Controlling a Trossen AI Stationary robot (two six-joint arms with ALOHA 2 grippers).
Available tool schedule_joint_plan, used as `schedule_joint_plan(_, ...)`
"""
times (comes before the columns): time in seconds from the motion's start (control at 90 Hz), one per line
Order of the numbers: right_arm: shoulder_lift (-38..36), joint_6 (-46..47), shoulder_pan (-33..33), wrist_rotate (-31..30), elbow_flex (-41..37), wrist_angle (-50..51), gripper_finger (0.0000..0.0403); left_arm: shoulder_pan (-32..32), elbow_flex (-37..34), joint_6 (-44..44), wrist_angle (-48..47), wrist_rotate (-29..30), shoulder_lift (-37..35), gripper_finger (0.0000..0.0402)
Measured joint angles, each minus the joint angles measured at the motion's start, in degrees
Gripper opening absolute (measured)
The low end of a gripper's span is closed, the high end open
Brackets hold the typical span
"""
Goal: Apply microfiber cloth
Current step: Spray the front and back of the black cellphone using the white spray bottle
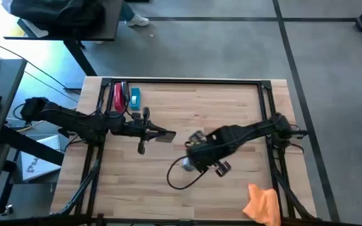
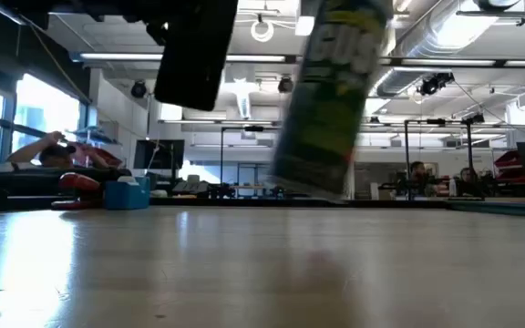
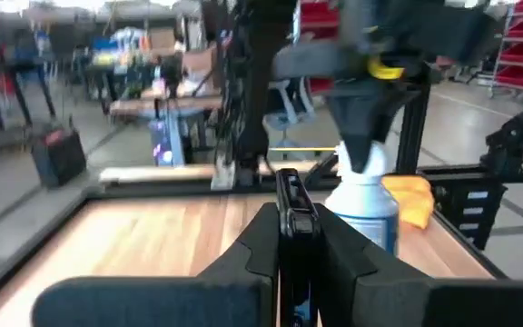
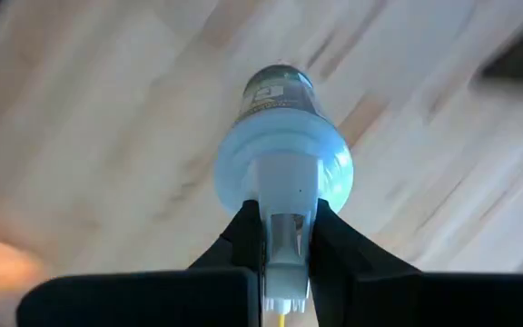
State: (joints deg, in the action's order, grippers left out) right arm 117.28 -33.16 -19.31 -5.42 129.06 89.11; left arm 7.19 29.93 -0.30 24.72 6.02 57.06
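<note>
The wooden table [image 1: 193,113] fills the scene, and both dark arms are out over the middle of it. From the left comes the left arm, its left gripper [image 1: 159,135] hanging above the boards near centre with a flat black phone [image 1: 164,135] pinched edge-on between its closed fingers; the low view shows that dark slab well clear of the tabletop. Across from it the right arm reaches in from the right, and the right gripper [image 4: 288,238] is clamped on the neck of the white spray bottle [image 4: 282,154], just under the nozzle, with the bottle hanging above the wood. The two grippers sit near each other, bottle beside phone.

At the far left of the table lie a red tool [image 1: 117,97] and a small blue box [image 1: 135,96], well apart from the action.

And the smallest player: the microfiber cloth [image 1: 262,204], a bright-orange crumpled heap at the near right corner, close to the table's edge, untouched and well apart from both grippers. Neither is free to take it, so by my reading the right arm, the nearer one, would have to put the bottle down first.

How will it handle? Judging by its rumpled look: light, limp, no stiffness at all, not fragile and not slippery. A pinch on a raised fold near the top of the heap should gather enough fabric; a grab at a thin flat edge risks closing on nothing or dragging it off the table.
</note>
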Motion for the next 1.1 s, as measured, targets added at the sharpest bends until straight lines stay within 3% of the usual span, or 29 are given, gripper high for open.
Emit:
schedule_joint_plan(0.122, 3.31, -10.92, 0.66, -5.89, 3.08, 0.81, 0.0021, -0.91, 0.0, -3.39, -5.51, 0.08, -3.4, 0.0016)
schedule_joint_plan(0.211, 4.28, -18.89, 1.02, -6.14, 3.96, 1.1, 0.0021, -1.29, 0.0, -4.46, -8.69, -0.27, -5.07, 0.0016)
schedule_joint_plan(0.378, 4.35, -25.15, 0.92, -6.09, 4.14, 0.95, 0.0021, -1.3, 0.0, -6.21, -11.25, -2.49, -6.71, 0.0016)
schedule_joint_plan(0.489, 3.57, -24.62, 0.16, -5.71, 4.12, 1.02, 0.0021, -1.27, 0.0, -8.0, -11.25, -2.95, -6.85, 0.0016)
schedule_joint_plan(0.744, -1.86, -17.74, -2.76, 2.87, 2.67, 0.96, 0.0021, -1.17, 0.0, -11.6, -11.2, -1.43, -6.82, 0.0016)
schedule_joint_plan(1.0, -5.27, -19.68, -5.94, 2.2, -7.75, 0.95, 0.0021, -1.12, -0.07, -16.35, -8.44, -0.78, -1.77, 0.0016)
schedule_joint_plan(1.1, -5.2, -23.68, -5.97, -1.45, -11.24, 1.02, 0.0021, -1.12, -0.07, -17.49, -5.2, -1.05, 1.42, 0.0016)
